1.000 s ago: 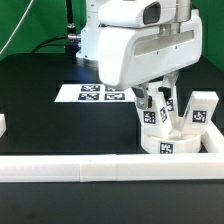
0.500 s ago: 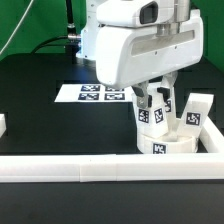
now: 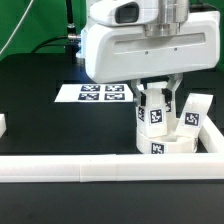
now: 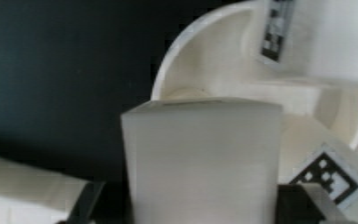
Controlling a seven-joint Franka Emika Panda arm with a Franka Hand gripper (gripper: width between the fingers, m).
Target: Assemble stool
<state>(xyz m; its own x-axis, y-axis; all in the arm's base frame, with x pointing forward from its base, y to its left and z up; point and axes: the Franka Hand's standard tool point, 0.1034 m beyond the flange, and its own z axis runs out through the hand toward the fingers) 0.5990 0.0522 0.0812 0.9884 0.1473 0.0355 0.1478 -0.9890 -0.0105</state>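
gripper (image 3: 156, 97) clamps 1 leg block (image 3: 155, 112), seemingly upright, on seat disc (image 3: 165, 146).

The arm points straight down, its gripper (image 3: 156, 97) with jaws clamped on a leg block (image 3: 154, 113).

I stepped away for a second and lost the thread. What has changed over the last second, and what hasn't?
The arm has turned at the wrist, so its housing now faces the camera squarely. The gripper has closed on the leg block standing on the seat disc, and the block's tag has rotated with it. The second leg shifted a little left with the seat disc; the marker board and the border rail stayed put.
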